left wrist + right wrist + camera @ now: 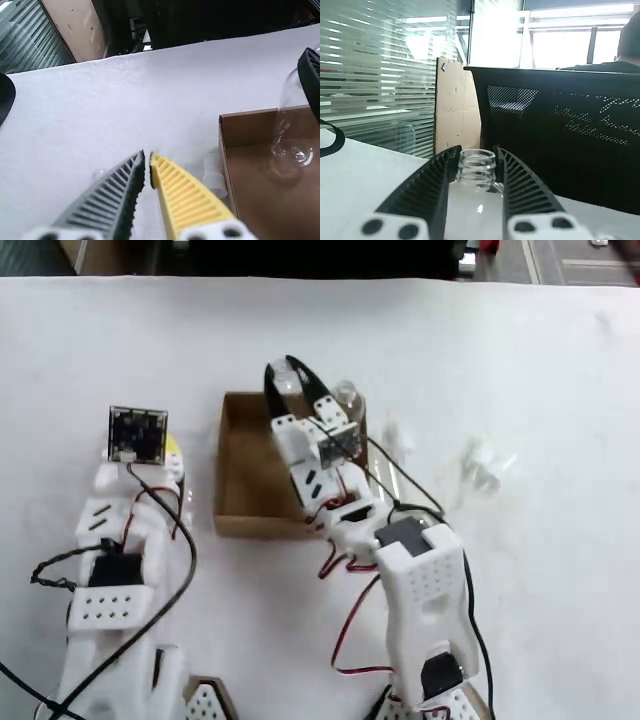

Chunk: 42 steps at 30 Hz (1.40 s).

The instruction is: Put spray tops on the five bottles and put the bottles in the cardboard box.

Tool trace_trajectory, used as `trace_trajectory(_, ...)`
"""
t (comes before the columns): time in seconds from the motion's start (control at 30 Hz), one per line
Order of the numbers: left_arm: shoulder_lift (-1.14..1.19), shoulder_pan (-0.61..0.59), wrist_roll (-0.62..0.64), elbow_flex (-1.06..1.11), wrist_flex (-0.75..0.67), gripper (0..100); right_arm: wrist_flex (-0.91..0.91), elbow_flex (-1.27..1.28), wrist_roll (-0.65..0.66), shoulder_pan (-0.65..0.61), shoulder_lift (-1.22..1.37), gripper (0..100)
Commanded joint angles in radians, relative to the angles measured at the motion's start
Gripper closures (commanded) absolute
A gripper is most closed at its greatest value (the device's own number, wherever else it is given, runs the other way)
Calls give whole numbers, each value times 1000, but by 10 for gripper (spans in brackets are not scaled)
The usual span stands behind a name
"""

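- Left arm point(115, 540) sits at the lower left of the high view, folded low over the white table point(540, 360). In its wrist view the left gripper point(146, 159) has its grey and yellow jaws pinched together at the tips, with nothing I can see between them.
- One small clear cap-like piece point(214, 175) lies just beside the cardboard box's outer wall.
- One cardboard box point(255, 525), centre of the frame.
- Right arm point(425, 590) stretches up from the bottom edge over the box. The right gripper point(476, 152) is clenched on the threaded neck of one clear bottle point(477, 167), which hangs over the box's back edge.
- Clear bits point(482, 465) lie right of the box, too blurry to count.
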Motion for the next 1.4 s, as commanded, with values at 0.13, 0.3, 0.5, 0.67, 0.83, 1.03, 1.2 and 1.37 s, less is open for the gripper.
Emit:
trace_trajectory(0.13, -28, 1, 3, -11, -29, 973, -30, 20, 100, 7, -28, 983)
trace_trajectory(0.3, -28, 1, 3, -11, -29, 973, -31, 51, 98, 13, -22, 983)
trace_trajectory(0.5, -28, 1, 3, -11, -28, 973, -31, 55, 98, 15, -27, 981)
trace_trajectory(0.67, -28, 1, 3, -11, -28, 973, -31, 55, 98, 13, -21, 981)
trace_trajectory(0.83, -28, 1, 3, -11, -28, 973, -24, 49, 98, 8, -21, 980)
trace_trajectory(1.03, -28, 1, 3, -11, -26, 973, -22, 49, 98, 7, -21, 872)
trace_trajectory(1.2, -28, 1, 3, -11, -26, 973, -21, 54, 98, -2, -19, 819)
trace_trajectory(1.37, -28, 1, 3, -11, -26, 973, -21, 54, 98, -2, -19, 819)
